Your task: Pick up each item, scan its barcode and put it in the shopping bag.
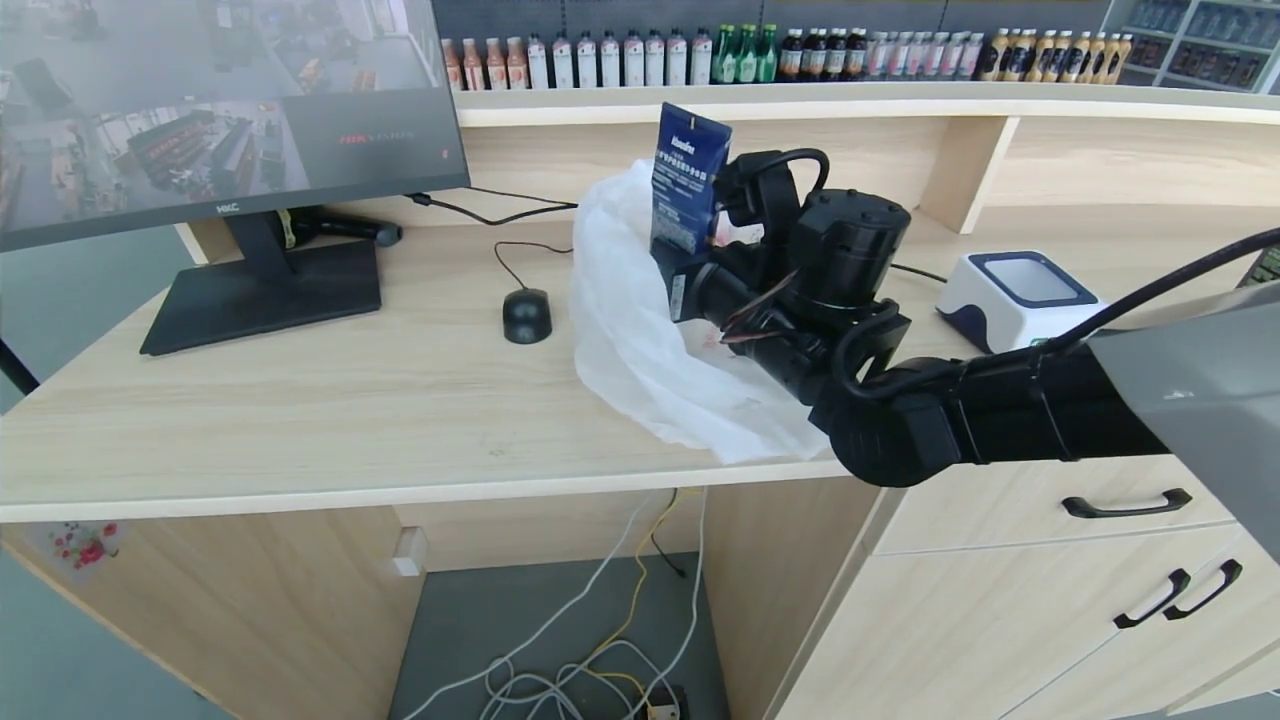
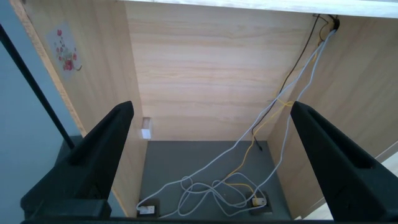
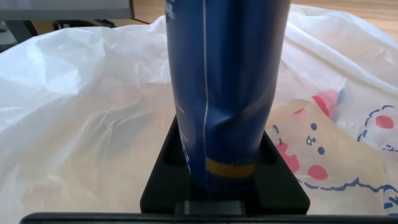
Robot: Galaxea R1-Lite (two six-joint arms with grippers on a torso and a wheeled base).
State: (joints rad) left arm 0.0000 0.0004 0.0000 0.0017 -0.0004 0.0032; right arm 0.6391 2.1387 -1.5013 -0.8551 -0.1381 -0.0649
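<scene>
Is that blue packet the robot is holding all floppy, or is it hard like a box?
Probably bendy but not limp: the blue packet stands upright above the right tool, yet it creases where it is squeezed. It looks light, since a pinch at its bottom end holds it up. Its shiny skin might be a bit slippery.

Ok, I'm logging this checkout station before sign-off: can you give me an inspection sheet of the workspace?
Surface: pale wooden counter.
Job's things: blue pouch held upright above the open white shopping bag; a cartoon-printed packet lies inside it; scanner stands on the bag's right.
Clutter: monitor, mouse, a dark cylindrical object behind the monitor's stand.
Grippers: right gripper shut on the blue pouch; left gripper open, low, facing the space under the counter.
Cables: mouse lead on the counter; loose white and yellow cables on the floor beneath.
Surroundings: bottles along the back shelf; drawers under the counter's right side.
</scene>
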